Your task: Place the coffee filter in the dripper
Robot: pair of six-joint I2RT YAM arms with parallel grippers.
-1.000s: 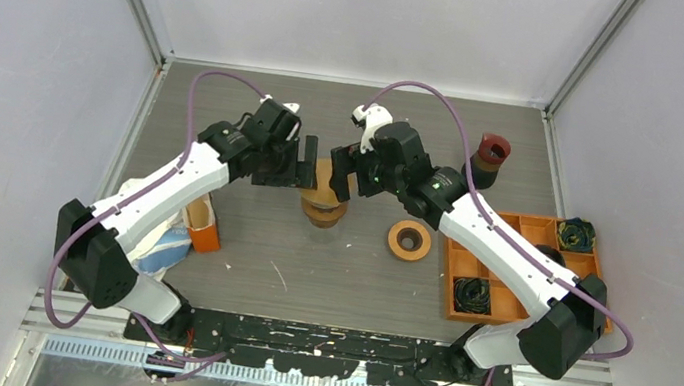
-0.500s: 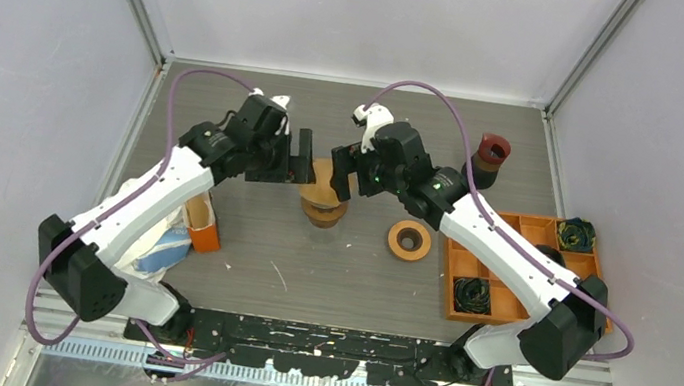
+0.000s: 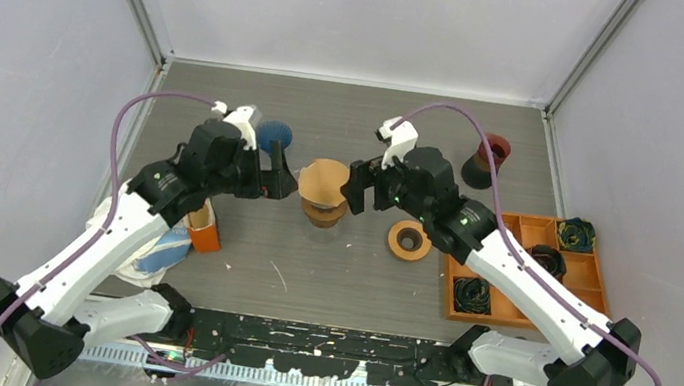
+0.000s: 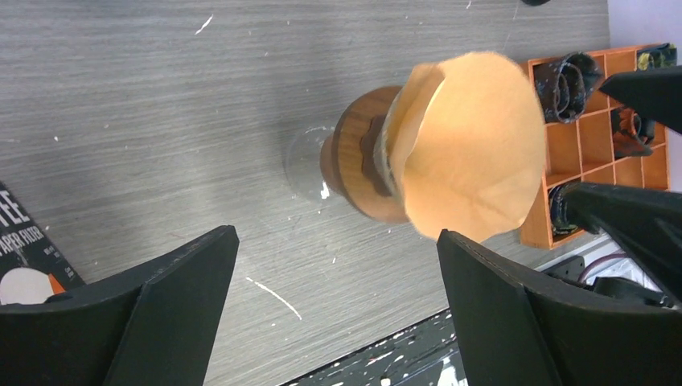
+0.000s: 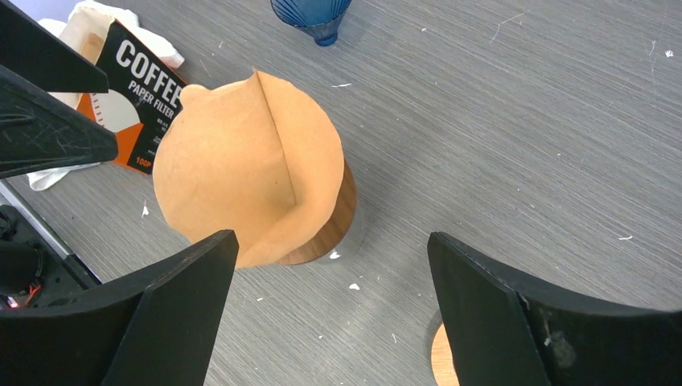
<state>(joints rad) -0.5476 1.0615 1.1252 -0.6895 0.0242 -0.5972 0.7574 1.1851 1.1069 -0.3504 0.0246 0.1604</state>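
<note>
A brown paper coffee filter (image 3: 324, 180) sits opened as a cone in the top of the dripper (image 3: 323, 214), which has a wooden collar and stands mid-table. My left gripper (image 3: 278, 174) is open and empty just left of it, not touching. My right gripper (image 3: 357, 187) is open and empty just right of it. The left wrist view shows the filter (image 4: 470, 149) and wooden collar (image 4: 354, 161) beyond the spread left gripper (image 4: 336, 233). The right wrist view shows the filter (image 5: 241, 173) on the dripper (image 5: 334, 221) ahead of the spread right gripper (image 5: 331, 235).
A blue cone dripper (image 3: 274, 135) stands behind the left gripper. A dark red dripper (image 3: 487, 160) stands at the back right. An orange ring (image 3: 409, 240) lies beside an orange compartment tray (image 3: 499, 301). A coffee filter box (image 3: 200, 224) and white cloth (image 3: 129, 209) lie left.
Both grippers have drawn back from the dripper, the left arm to the left and the right arm to the right. The filter stays in the dripper. The blue cone is now uncovered.
</note>
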